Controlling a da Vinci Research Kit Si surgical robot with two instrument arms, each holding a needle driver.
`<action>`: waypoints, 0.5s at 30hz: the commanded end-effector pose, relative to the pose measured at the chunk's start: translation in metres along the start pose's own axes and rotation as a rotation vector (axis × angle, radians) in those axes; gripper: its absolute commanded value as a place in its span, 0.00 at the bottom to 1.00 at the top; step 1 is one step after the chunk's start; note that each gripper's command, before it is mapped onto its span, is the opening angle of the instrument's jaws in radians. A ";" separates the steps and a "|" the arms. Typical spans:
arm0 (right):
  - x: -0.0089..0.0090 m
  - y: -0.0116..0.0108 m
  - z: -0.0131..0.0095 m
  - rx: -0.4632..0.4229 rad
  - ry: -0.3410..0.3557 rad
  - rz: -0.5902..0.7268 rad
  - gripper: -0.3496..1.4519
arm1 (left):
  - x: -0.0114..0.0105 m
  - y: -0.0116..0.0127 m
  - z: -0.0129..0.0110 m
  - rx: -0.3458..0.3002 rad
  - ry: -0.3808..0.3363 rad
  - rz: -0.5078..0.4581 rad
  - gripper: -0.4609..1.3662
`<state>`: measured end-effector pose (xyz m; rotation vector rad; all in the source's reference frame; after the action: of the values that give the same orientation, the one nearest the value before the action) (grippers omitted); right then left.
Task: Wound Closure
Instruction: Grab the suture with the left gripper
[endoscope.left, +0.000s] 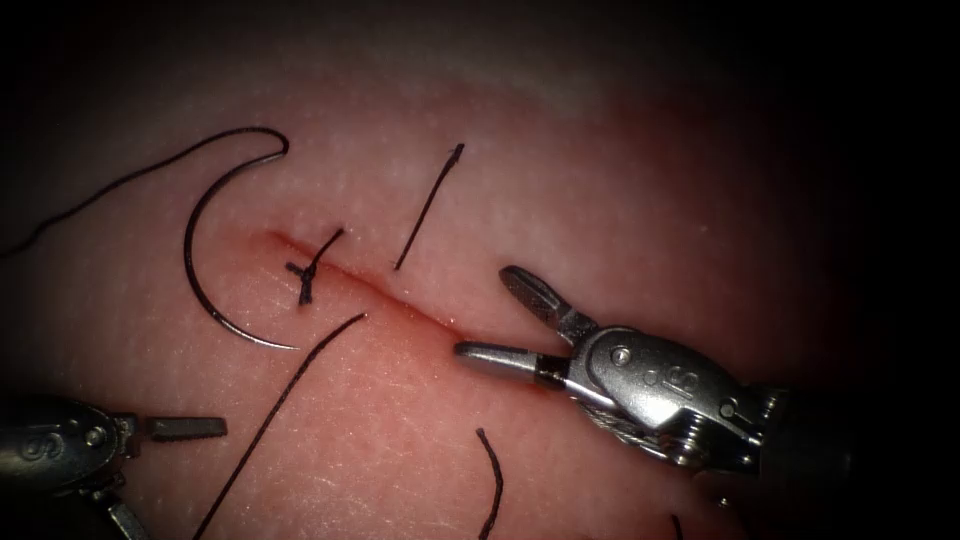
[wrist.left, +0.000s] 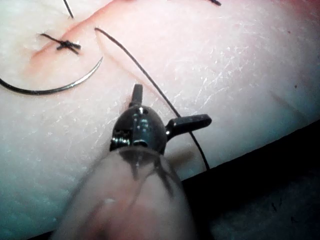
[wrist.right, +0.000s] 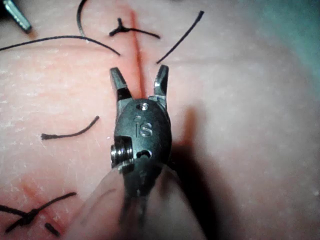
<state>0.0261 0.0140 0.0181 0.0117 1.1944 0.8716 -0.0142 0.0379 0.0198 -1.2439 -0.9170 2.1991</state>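
Endoscope view: tissue (endoscope.left: 620, 180) carries the cut (endoscope.left: 400, 305) running diagonally, one knotted stitch (endoscope.left: 310, 270) across its upper end. Right tool (endoscope.left: 490, 315) sits over the cut's lower part, jaws apart, holding nothing. Left tool (endoscope.left: 190, 428) hangs left of the cut, jaws spread wide, empty. Needle (endoscope.left: 200, 270) lies free on the tissue left of the cut, thread (endoscope.left: 120, 185) trailing from it. Loose thread ends (endoscope.left: 428, 205) lie nearby.

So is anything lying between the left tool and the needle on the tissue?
Bare tissue lies between the open, empty left tool and the needle, which lies free left of the cut. Nothing else does.
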 end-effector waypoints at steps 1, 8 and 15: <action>0.0000 0.0000 0.0000 0.000 0.000 0.000 0.68 | -0.0001 0.0000 0.0003 0.003 0.000 0.001 0.79; -0.0001 -0.0002 -0.0001 0.001 0.001 -0.001 0.69 | -0.0016 0.0006 0.0027 0.008 -0.008 0.001 0.72; 0.0000 -0.0006 -0.0003 0.004 0.002 -0.001 0.67 | -0.0032 -0.0001 0.0040 0.006 -0.059 -0.008 0.72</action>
<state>0.0262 0.0134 0.0178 0.0132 1.1981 0.8681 -0.0161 0.0344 0.0235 -1.1689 -0.9344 2.2438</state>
